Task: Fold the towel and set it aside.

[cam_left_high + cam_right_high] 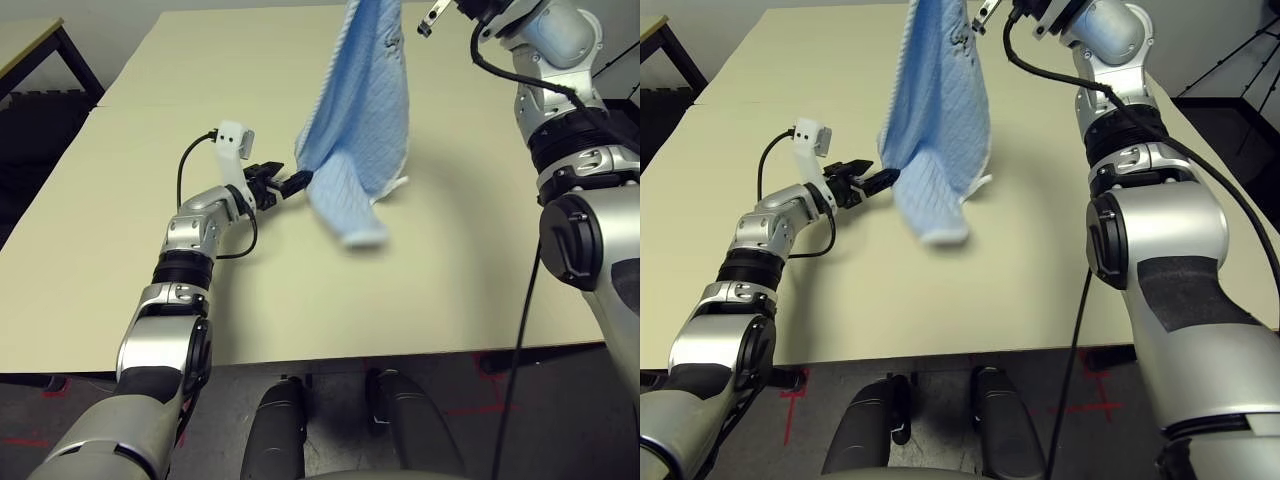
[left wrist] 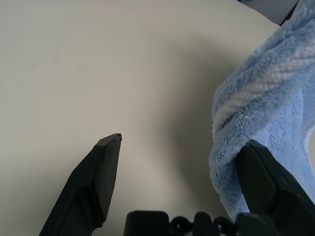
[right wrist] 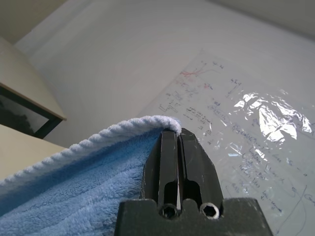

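Fingers (image 2: 101,189) of the left gripper (image 1: 285,184) stand wide apart, low over the table (image 1: 120,240) and pointing toward the hanging cloth. In the left wrist view one finger is bare against the beige tabletop, while the other has the towel's (image 1: 355,120) fluffy blue edge lying against its inner face — the cloth sits in the gap on that side, and nothing is clamped. A black cable loops from the left wrist's white camera housing (image 1: 232,142) back along the silver forearm.

Just beyond the left gripper the towel hangs in the air, a long light-blue drape with white stitched edging. Its lowest fold dangles close above the table, though whether it touches the surface cannot be told. A small dark mark shows high on the cloth, near the upper corner.

Farther back and higher, the right gripper (image 3: 178,147) is pressed together on the towel's top corner — the right wrist view shows the two black fingers closed with the white corded edge pinched at their tips. Behind them is a pale wall and a whiteboard (image 3: 246,128) with faint writing.
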`<state>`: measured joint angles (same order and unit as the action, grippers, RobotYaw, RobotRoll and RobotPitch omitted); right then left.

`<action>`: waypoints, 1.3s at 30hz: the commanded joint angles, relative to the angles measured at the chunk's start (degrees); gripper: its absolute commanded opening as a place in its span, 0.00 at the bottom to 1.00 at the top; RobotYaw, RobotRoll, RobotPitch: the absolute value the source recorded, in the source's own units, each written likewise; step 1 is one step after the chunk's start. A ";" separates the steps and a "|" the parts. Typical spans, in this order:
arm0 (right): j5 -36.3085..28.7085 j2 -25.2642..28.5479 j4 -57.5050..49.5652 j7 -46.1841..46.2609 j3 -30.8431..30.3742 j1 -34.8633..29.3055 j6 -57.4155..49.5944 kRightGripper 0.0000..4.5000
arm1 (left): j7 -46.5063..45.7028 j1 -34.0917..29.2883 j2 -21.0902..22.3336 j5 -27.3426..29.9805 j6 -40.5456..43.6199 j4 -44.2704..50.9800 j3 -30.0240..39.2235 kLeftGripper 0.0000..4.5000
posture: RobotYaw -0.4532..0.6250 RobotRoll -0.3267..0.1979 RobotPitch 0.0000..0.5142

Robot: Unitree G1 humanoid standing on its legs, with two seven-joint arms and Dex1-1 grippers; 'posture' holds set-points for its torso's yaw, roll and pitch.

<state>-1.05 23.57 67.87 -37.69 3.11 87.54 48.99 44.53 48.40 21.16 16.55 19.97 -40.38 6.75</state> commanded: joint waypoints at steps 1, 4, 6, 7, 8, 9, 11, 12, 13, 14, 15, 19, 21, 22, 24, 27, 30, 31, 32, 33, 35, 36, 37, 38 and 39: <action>1.21 1.25 1.19 1.86 0.37 2.19 -0.26 0.01 | 2.03 -1.10 -0.06 1.09 1.43 2.26 -0.12 1.00 | 0.44 0.62 0.33; 2.38 1.71 1.78 3.15 0.05 3.13 -0.30 0.01 | 3.51 -1.56 -0.36 1.65 2.17 4.11 -0.37 1.00 | 0.44 0.62 0.33; 3.15 2.09 2.19 4.14 -0.09 3.63 -0.43 0.01 | 3.96 -1.70 -0.73 2.11 2.51 5.11 -0.19 1.00 | 0.44 0.62 0.32; 3.45 2.21 2.35 4.50 -0.13 3.80 -0.47 0.01 | 4.07 -1.72 -0.86 2.34 2.59 5.44 -0.08 1.00 | 0.44 0.62 0.32; 3.73 2.27 2.52 4.72 -0.19 3.97 -0.55 0.01 | 4.20 -1.46 -1.02 2.82 2.53 5.67 0.29 1.00 | 0.44 0.62 0.32; 3.80 2.17 2.61 4.55 -0.18 4.04 -0.57 0.01 | 3.92 -0.97 -1.30 3.14 1.67 5.50 0.85 1.00 | 0.44 0.62 0.32; 3.77 1.82 2.60 4.05 -0.12 3.97 -0.49 0.01 | 3.09 0.11 -1.79 3.51 -0.38 4.68 1.96 1.00 | 0.44 0.62 0.33; 3.58 1.54 2.50 3.63 -0.04 3.78 -0.40 0.01 | 2.27 0.81 -2.12 3.32 -2.53 3.82 2.62 1.00 | 0.44 0.62 0.33; 3.40 1.29 2.39 3.31 0.03 3.58 -0.32 0.01 | 1.41 1.46 -2.50 2.99 -5.16 2.88 3.24 1.00 | 0.44 0.62 0.33; 3.28 1.13 2.33 3.10 0.08 3.45 -0.27 0.01 | 0.85 1.91 -2.77 2.71 -7.06 2.14 3.66 1.00 | 0.44 0.62 0.33; 3.09 0.88 2.20 2.75 0.14 3.18 -0.16 0.01 | -0.07 2.86 -3.22 2.58 -10.18 0.75 4.44 1.00 | 0.44 0.62 0.33; 2.46 0.04 1.83 1.47 0.40 2.27 -0.02 0.01 | 1.53 6.09 -4.97 3.52 -19.08 -3.00 5.88 1.00 | 0.44 0.62 0.33; 2.29 -0.21 1.72 1.00 0.46 1.92 -0.06 0.01 | 4.60 7.22 -5.81 5.11 -19.22 -3.35 6.16 1.00 | 0.44 0.62 0.33; 2.23 -0.29 1.67 0.85 0.46 1.77 -0.09 0.01 | 6.81 7.46 -6.06 6.28 -17.80 -2.89 6.06 1.00 | 0.44 0.62 0.33; 2.17 -0.35 1.58 0.69 0.47 1.52 -0.13 0.01 | 11.48 7.12 -6.08 8.45 -13.77 -1.00 5.22 1.00 | 0.44 0.62 0.33; 2.09 -0.30 1.48 0.59 0.56 1.31 -0.26 0.01 | 16.72 5.28 -5.22 10.63 -6.68 3.15 3.22 1.00 | 0.44 0.62 0.33; 1.90 -0.20 1.42 0.57 0.75 1.33 -0.40 0.01 | 17.73 3.36 -3.83 9.19 -4.02 5.04 1.10 1.00 | 0.44 0.62 0.34; 1.82 -0.15 1.43 0.59 0.83 1.44 -0.44 0.01 | 16.23 3.11 -3.18 7.23 -4.89 4.14 0.29 1.00 | 0.44 0.62 0.34; 1.75 -0.09 1.44 0.61 0.88 1.58 -0.48 0.01 | 15.18 2.96 -2.70 5.75 -6.40 3.10 -0.15 1.00 | 0.44 0.62 0.34; 1.67 0.01 1.47 0.73 0.97 1.79 -0.53 0.01 | 13.32 3.10 -2.34 4.85 -7.36 1.78 0.14 1.00 | 0.44 0.62 0.34; 1.54 0.27 1.57 0.94 1.05 2.14 -0.68 0.01 | 11.86 3.43 -1.96 4.82 -8.18 0.30 1.15 1.00 | 0.44 0.62 0.34; 1.58 0.46 1.67 1.12 1.04 2.26 -0.77 0.00 | 12.13 3.29 -1.63 4.97 -8.03 0.34 1.28 0.96 | 0.44 0.62 0.34; 1.61 0.60 1.76 1.23 1.04 2.34 -0.86 0.00 | 12.78 3.00 -1.18 4.76 -7.98 0.50 0.93 0.91 | 0.44 0.62 0.34; 1.68 0.70 1.82 1.33 1.00 2.38 -0.91 0.00 | 13.74 2.46 -0.50 4.32 -7.66 0.78 0.19 0.87 | 0.44 0.62 0.34; 1.71 0.74 1.85 1.38 0.98 2.40 -0.94 0.00 | 14.39 1.96 0.08 3.99 -7.17 1.06 -0.41 0.78 | 0.44 0.62 0.34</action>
<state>1.12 23.71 70.09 -36.71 3.20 89.09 48.27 57.59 51.76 20.48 21.95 12.42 -39.36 7.62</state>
